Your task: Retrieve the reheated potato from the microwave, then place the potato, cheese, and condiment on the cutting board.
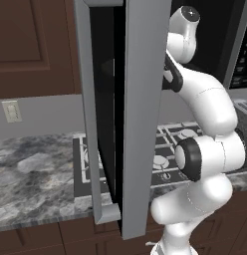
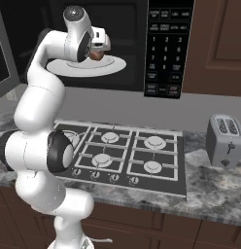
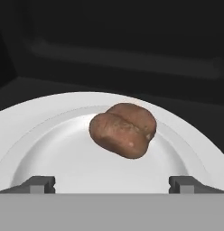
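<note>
**Potato on its plate inside the open microwave**

The potato (image 3: 123, 130) is a lumpy brown mass with dull, mottled skin and a crease across its top. It sits on a smooth white round plate (image 3: 50, 149) with a shallow raised rim, right of the plate's centre in the hand view. The plate rests on the dark floor of the microwave (image 2: 163, 48), whose cavity walls are matte black.

The gripper (image 3: 112, 184) stands spread wide with nothing between its jaws — the two dark, blocky fingertips (image 3: 39, 184) sit far apart at the near rim of the plate, and the potato lies ahead of them, untouched. In the right base view the hand reaches into the cavity, just beside the potato (image 2: 96, 55).

The door (image 1: 140, 114) hangs open — a grey slab edge with black glass and a long grey handle. Right of the cavity is the black button panel. Below are a dark stove (image 2: 127, 151) with pale grates, a marbled grey stone counter (image 2: 215, 189) and a boxy silver toaster (image 2: 223, 141).
</note>
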Motion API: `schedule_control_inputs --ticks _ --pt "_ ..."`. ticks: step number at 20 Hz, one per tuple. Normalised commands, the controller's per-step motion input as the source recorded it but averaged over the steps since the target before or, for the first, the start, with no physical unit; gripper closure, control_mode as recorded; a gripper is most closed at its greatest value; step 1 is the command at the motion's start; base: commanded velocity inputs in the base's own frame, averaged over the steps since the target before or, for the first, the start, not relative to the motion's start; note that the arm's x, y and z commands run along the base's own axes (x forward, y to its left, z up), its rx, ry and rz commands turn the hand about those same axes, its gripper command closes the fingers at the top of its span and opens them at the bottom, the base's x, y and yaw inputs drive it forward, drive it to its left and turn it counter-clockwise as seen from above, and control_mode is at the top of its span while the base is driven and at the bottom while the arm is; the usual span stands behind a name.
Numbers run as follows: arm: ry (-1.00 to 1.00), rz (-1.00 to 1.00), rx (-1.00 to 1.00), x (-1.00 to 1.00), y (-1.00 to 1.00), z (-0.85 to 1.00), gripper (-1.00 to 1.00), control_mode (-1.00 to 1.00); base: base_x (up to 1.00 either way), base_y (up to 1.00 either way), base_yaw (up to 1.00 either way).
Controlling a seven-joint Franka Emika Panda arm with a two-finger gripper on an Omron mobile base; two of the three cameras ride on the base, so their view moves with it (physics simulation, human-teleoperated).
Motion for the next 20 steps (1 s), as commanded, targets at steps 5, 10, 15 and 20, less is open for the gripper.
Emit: schedule_control_inputs --ticks 5,10,15,20 --pt "0.00 0.00 0.00 0.40 0.00 -0.02 -1.00 -1.00 0.00 0.00 0.00" --pt "0.00 0.00 0.00 0.32 0.00 -0.04 -1.00 -1.00 0.00 0.00 0.00" --pt "0.00 0.00 0.00 0.28 0.00 -0.08 -1.00 -1.00 0.00 0.00 0.00" --pt "0.00 0.00 0.00 0.11 0.00 -0.08 -1.00 -1.00 0.00 0.00 0.00"
